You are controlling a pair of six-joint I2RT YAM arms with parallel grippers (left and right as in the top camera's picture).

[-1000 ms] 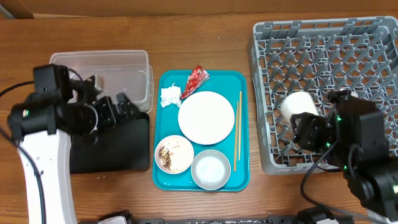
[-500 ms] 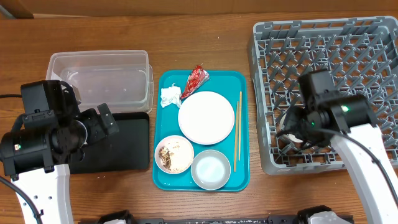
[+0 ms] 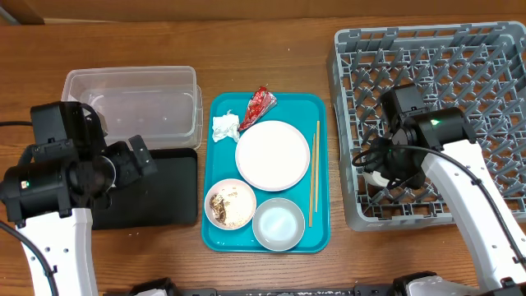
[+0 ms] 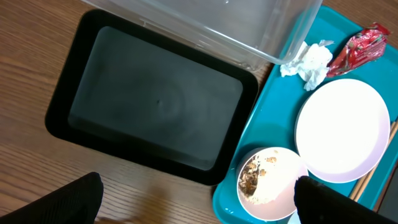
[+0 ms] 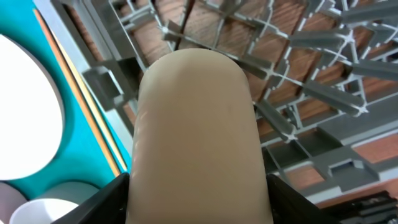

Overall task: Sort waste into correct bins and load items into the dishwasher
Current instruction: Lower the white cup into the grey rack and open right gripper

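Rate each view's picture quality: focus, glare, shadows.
Overhead: even light, sharp throughout, no harsh shadows on the teal tray. Left wrist: the black tray shows a dull sheen; the camera's own fingertips at the bottom edge are dark blurs. Right wrist: the cup fills the frame, soft-edged; the rack behind is crisper.

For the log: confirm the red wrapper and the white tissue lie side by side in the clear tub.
No: the red wrapper and the white tissue lie side by side on the teal tray, not in the clear tub; the overhead view shows it.
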